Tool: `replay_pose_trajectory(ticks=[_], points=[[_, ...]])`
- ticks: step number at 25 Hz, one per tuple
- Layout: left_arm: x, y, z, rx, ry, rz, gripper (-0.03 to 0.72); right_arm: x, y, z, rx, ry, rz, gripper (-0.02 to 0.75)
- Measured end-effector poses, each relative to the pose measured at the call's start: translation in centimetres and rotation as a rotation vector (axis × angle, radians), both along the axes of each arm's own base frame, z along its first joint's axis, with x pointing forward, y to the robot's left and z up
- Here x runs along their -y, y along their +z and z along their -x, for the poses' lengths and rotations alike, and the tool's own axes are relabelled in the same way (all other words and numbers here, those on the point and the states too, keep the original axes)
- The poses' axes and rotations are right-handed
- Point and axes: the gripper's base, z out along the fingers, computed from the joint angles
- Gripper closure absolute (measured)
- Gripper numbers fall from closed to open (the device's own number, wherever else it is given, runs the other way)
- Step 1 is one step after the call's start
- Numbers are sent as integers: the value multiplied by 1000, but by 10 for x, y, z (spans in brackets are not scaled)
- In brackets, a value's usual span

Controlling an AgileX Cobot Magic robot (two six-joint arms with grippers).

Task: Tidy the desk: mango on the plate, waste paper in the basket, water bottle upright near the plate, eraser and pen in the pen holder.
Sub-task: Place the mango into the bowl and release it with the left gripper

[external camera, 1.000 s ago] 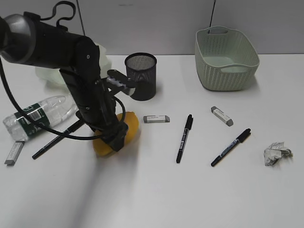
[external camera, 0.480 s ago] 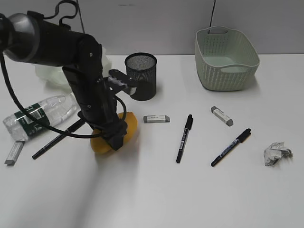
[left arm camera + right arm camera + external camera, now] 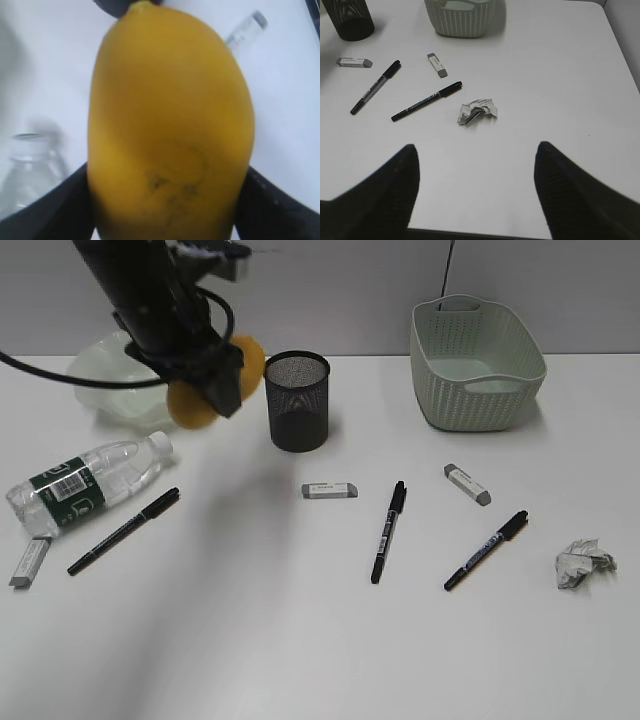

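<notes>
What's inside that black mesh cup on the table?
Nothing shows in the pen holder: through its mesh and open top only dark wire is visible. Its very bottom is too dim to rule out something small. The pens lie outside on the desk.

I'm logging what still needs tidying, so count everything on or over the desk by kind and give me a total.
Pens: 3
Erasers: 3
Water bottle: 1
Mango: 1, held up by the left gripper
Waste paper: 1
Pen holder: 1
Basket: 1
Plate: 1
Total: 12
</notes>
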Motion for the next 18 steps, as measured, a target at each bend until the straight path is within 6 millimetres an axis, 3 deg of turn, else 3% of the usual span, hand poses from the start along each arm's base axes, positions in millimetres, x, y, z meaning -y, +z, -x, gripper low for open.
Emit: replay_pose_trajectory(ticks=[4,9,13,18], points=[[-39,28,-30,111,132,56,123,0,0,0,0,0,0,172],[-92,33,-62,242,287,117,123,0,0,0,0,0,0,172],[-120,9,-87,280,394,174,123,0,0,0,0,0,0,172],[-126,-35,-111,309,440,194,123,0,0,0,0,0,0,172]])
